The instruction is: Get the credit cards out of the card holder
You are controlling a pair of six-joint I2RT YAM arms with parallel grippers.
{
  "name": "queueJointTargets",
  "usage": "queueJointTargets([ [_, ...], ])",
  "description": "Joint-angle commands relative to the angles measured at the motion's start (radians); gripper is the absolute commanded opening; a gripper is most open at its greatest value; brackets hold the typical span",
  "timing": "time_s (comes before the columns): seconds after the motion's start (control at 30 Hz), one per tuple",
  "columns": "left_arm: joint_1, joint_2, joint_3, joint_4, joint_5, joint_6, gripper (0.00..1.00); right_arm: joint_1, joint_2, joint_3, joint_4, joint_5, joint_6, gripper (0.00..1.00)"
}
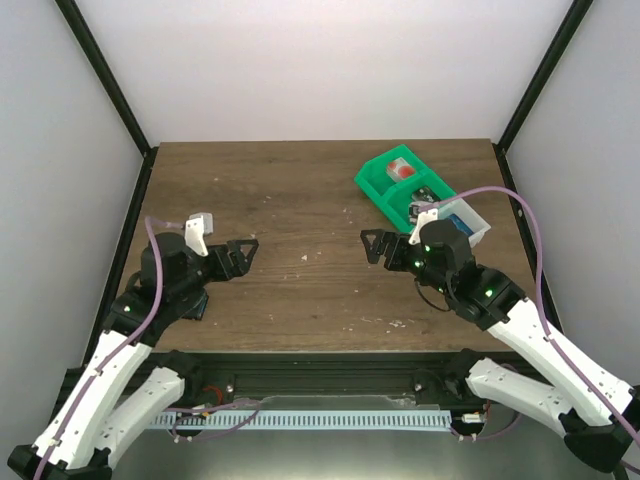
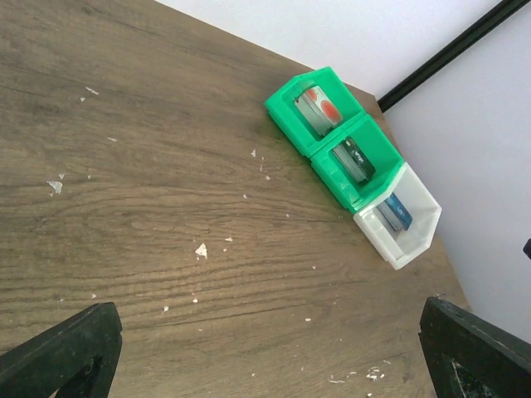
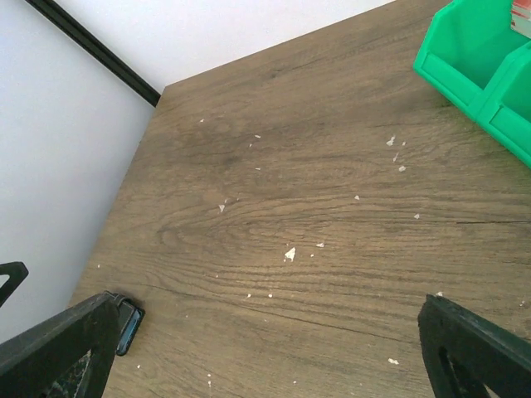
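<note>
The brown wooden bench (image 1: 300,200) fills the floor of a white-walled enclosure. Two white-and-black arms rise from its 6 o'clock edge.

Seen from above, the left arm (image 1: 110,370) reaches to about 9 o'clock of the bench's middle. The right arm (image 1: 520,330) reaches to about 3 o'clock.

A row of three open bins (image 2: 353,162) lies at 2 o'clock, near the far right corner. It has two green compartments and a white one at the near end.

The left pincer (image 1: 243,257) and the right pincer (image 1: 370,248) point at each other across bare wood, well apart. Both are released, jaws spread wide and holding nothing. Each wrist view shows only the two black fingers (image 2: 62,356) at its lower corners.

The card holder (image 2: 394,214) appears to be the black, blue-edged piece lying on the wood by the left arm. It is too small to make out clearly, and the credit cards cannot be told apart from it. The far green compartment holds a pale piece with a red spot (image 2: 319,108). The middle compartment holds a dark one (image 2: 353,159).

Pale flecks (image 2: 201,249) dot the wood.
</note>
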Motion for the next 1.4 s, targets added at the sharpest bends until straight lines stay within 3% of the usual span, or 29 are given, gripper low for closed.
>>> queueJointTargets([
  [0.0, 0.006, -0.01, 0.03, 0.008, -0.012, 0.011, 1.0, -0.006, -0.018, -0.014, 0.023, 0.002, 0.004, 1.0],
  [0.3, 0.006, 0.003, 0.024, -0.041, -0.209, -0.013, 1.0, -0.006, -0.02, -0.029, 0.043, -0.025, -0.001, 1.0],
  [0.57, 0.042, 0.196, 0.024, -0.127, -0.437, -0.105, 1.0, -0.006, -0.021, -0.047, 0.042, -0.044, -0.003, 1.0],
  [0.7, 0.18, 0.267, -0.025, -0.106, -0.397, -0.205, 0.97, -0.005, -0.027, -0.061, 0.047, -0.062, -0.001, 1.0],
  [0.77, 0.29, 0.3, -0.084, -0.067, -0.328, -0.251, 0.9, -0.006, -0.023, -0.058, 0.046, -0.077, -0.004, 1.0],
  [0.9, 0.441, 0.392, -0.157, -0.056, -0.304, -0.343, 0.9, -0.005, -0.03, -0.076, 0.051, -0.096, 0.001, 1.0],
  [1.1, 0.487, 0.49, -0.193, -0.07, -0.392, -0.456, 0.91, -0.006, -0.044, -0.089, 0.05, -0.115, -0.008, 1.0],
  [1.37, 0.487, 0.54, -0.256, 0.046, -0.33, -0.402, 0.86, -0.006, -0.038, -0.092, 0.055, -0.104, -0.023, 1.0],
])
